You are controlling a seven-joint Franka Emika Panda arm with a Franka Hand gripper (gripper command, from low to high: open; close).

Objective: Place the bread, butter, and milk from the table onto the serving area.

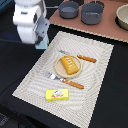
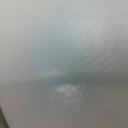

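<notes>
The bread [image 1: 70,64] lies on the round tan plate [image 1: 56,68] in the middle of the striped cream serving area [image 1: 95,75]. The butter [image 1: 57,94] lies flat on the mat near its front edge. The white arm stands over the black table [image 1: 15,70] at the mat's far corner on the exterior view's left. Its gripper [image 1: 41,43] points down there and the fingers are not distinct. A pale blue milk carton shows under the gripper in the exterior view. The wrist view is filled by a blurred pale grey-blue surface [image 2: 65,60] very close to the lens; I cannot tell what it is.
An orange-handled knife [image 1: 87,58] and fork [image 1: 72,83] flank the plate. Behind the mat is a pinkish-brown board [image 1: 107,27] with two grey pots [image 1: 69,8] [image 1: 92,12] and a pale bowl [image 1: 123,16] at the exterior view's right edge.
</notes>
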